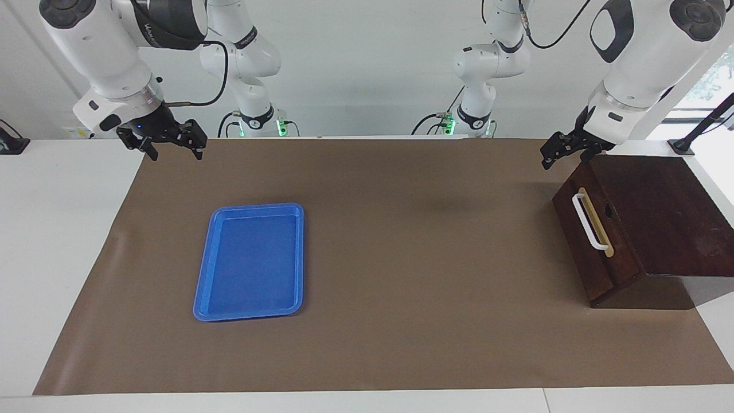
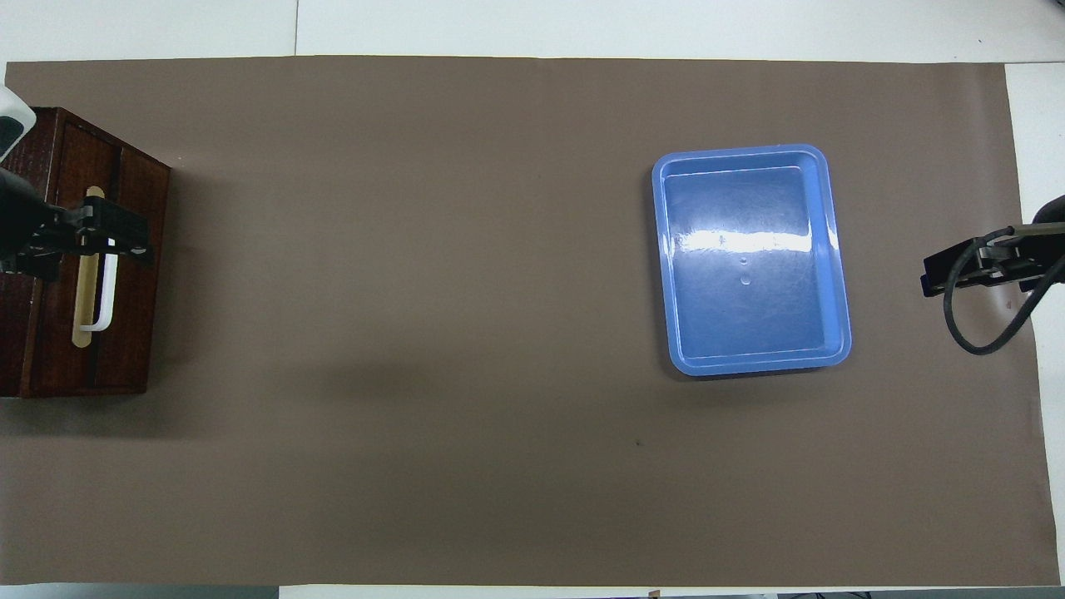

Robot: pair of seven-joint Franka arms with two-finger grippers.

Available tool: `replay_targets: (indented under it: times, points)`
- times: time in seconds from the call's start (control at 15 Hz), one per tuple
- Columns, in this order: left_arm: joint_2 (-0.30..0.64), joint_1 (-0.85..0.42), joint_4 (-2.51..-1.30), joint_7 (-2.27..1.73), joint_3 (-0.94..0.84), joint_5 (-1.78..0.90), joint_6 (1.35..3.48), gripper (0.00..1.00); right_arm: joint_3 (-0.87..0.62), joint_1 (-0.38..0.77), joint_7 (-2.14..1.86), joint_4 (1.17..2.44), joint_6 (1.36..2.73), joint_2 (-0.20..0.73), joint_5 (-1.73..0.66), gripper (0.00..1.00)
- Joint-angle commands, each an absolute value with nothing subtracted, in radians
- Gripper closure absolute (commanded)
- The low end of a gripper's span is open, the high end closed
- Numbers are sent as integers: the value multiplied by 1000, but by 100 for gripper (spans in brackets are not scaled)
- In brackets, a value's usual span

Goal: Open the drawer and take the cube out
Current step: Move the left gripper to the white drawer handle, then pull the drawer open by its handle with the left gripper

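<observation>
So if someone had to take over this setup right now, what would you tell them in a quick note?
Left gripper: up in the air over the dark wooden box, above the drawer, not touching its white handle.
Right gripper: waits in the air at its own end of the table, holding nothing.
Drawer is shut; no cube shows. Blue tray lies empty on the brown mat.
Done: nothing yet. Left: grasp handle, pull drawer open, take out the cube.

One cam sits high across the surface [image 1: 401, 344] facing the robots, the other looks steeply down; both cover the same brown mat [image 2: 416, 333].
</observation>
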State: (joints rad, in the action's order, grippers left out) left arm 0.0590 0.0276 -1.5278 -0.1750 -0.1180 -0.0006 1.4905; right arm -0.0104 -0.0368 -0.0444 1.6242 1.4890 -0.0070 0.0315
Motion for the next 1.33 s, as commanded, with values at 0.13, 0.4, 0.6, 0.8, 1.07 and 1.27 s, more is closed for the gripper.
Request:
replay_targets:
  times: [0.13,0.4,0.6,0.8,1.07,1.27]
  points:
    - [20,14,-1601,-167,-109,-9,1546,0,-25,-48,-49,1625,1488,-18,28,0]
    - [-29,-9,-1799,-138,-113,121,1781,0,-26,-46,-46,1625,1529,-20,21,0]
    - [-15,-37,-1862,-126,-114,267,1864,0,-26,-48,-46,1625,1548,-20,21,0]
    - [23,-48,-1876,-132,-114,354,1922,0,-26,-51,-55,1621,1562,-18,20,0]
    - [115,8,-1942,-127,-112,480,2130,0,-26,-46,-49,1621,1572,-29,-23,0]
    - [130,41,-1948,-126,-112,492,2169,0,-26,-46,-46,1621,1574,-31,-43,0]
